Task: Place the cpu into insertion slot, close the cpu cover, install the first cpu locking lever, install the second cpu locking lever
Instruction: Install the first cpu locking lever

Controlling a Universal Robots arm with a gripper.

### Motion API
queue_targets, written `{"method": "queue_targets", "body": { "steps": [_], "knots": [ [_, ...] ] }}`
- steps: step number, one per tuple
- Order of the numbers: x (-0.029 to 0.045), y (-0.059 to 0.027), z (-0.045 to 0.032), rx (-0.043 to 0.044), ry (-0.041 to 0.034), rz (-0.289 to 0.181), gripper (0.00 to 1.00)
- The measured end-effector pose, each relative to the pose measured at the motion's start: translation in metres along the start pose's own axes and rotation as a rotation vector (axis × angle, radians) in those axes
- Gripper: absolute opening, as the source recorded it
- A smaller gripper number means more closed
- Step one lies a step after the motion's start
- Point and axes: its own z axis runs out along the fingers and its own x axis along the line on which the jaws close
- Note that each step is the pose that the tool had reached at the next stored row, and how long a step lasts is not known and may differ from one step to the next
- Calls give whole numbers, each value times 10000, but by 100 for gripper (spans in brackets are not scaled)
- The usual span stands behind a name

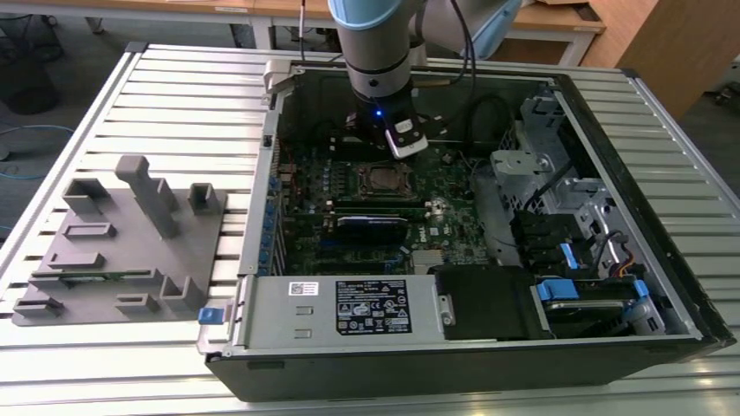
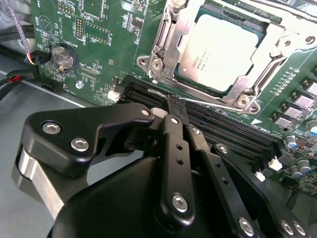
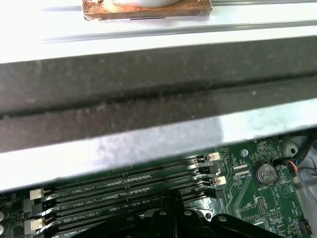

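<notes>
Inside the open PC case (image 1: pixel 647 121), cpu (image 2: pixel 225 47) seated, cpu cover (image 2: pixel 163 47) down; gripper (image 2: pixel 174 106), fingers pressed together, at a locking lever (image 2: pixel 198 101) — lever step, needs pressing under its hook.

a robotics lab or test workshop, judging by the ribbed silver aluminium worktable (image 1: pixel 173 95), an opened black desktop computer case (image 1: pixel 463 364) lying on it, a grey moulded plastic parts fixture (image 1: pixel 121 243) beside, and light wooden desks (image 1: pixel 555 22) on grey floor behind.
</notes>
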Motion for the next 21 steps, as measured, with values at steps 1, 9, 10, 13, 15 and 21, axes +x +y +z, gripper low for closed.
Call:
{"method": "queue_targets", "body": {
  "steps": [1, 9, 10, 13, 15, 21],
  "knots": [
    [0, 0, 0, 1, 0, 3, 10],
    [1, -2, 4, 15, -16, -2, 10],
    [1, -2, 5, 15, -20, -1, 10],
    [0, -6, 4, 17, -27, -4, 10],
    [-1, -10, 3, 19, -32, -6, 10],
    [-7, -35, -2, 18, -43, -9, 10]
  ]
}}
